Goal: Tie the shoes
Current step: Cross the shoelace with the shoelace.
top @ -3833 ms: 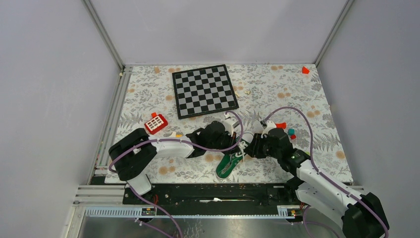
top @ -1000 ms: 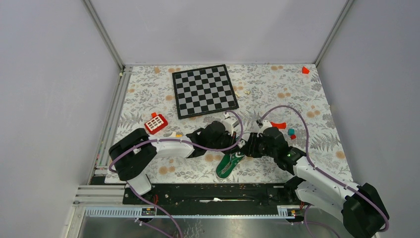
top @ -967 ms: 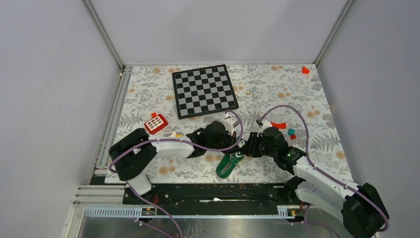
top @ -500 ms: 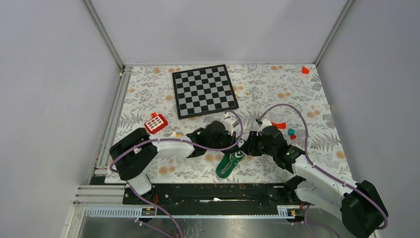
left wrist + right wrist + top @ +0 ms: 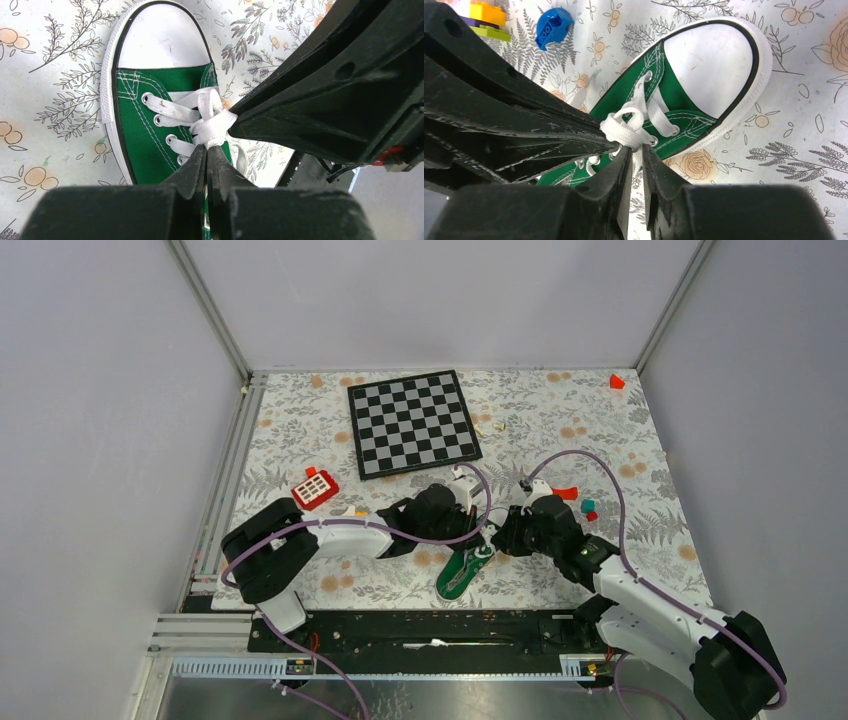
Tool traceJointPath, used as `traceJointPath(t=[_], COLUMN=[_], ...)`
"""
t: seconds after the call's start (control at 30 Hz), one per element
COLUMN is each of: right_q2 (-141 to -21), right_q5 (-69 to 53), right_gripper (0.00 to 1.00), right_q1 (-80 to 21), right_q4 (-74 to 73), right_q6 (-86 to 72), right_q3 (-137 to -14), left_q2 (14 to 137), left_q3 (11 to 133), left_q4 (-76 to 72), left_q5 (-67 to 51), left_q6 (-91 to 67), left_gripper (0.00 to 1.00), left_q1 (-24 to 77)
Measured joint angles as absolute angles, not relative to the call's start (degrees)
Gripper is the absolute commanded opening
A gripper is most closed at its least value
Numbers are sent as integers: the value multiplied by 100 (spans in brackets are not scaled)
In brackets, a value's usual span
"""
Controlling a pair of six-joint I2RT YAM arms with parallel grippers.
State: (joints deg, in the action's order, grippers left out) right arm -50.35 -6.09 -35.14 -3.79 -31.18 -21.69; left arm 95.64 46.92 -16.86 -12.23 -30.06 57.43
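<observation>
**A:** Where is the sneaker?

**B:** The green sneaker [image 5: 460, 573] lies on the desk [image 5: 560, 420], on the near side of the chessboard [image 5: 413, 423]. It sits apart from the board, below the board's near corner on the right arm's side.

**A:** And the two arms?

**B:** Both meet between the chessboard and the sneaker, right over its lacing. The left fingers [image 5: 205, 152] are pinched together on the white laces [image 5: 210, 120], with a bunched loop sticking out from their tips. The right fingers [image 5: 630, 156] are also closed on the laces, gripping the same knot of loops from the other side. The two sets of fingertips are almost touching.

**A:** What has changed from a few seconds ago?

**B:** Not much. The right wrist has slid a little toward the left one, so the gap between them is tighter and the right forearm slants more. The left arm sits where it was. The sneaker keeps its spot below the chessboard.

**A:** Anything else around?

**B:** A red toy [image 5: 315, 489] lies off the chessboard's near corner on the left arm's side. The right wrist view also shows a blue brick [image 5: 553, 27] beyond the sneaker.
</observation>
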Motion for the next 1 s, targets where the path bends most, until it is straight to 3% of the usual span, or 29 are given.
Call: traceJointPath(t=[0.7,1.0], right_q2=[-4998,-4880], right_q5=[-563,-563], right_gripper=[31,30], right_q1=[-3516,-3516], right_q4=[-541,-620], right_q6=[-3061,-3068], right_q3=[-2178,-2233], left_q2=[9614,9651], left_q3=[4692,4753], left_q4=[-1776,-1793], left_q5=[-1221,-1197], left_q6=[-3122,-3162], left_gripper=[0,0], left_q1=[5784,5819])
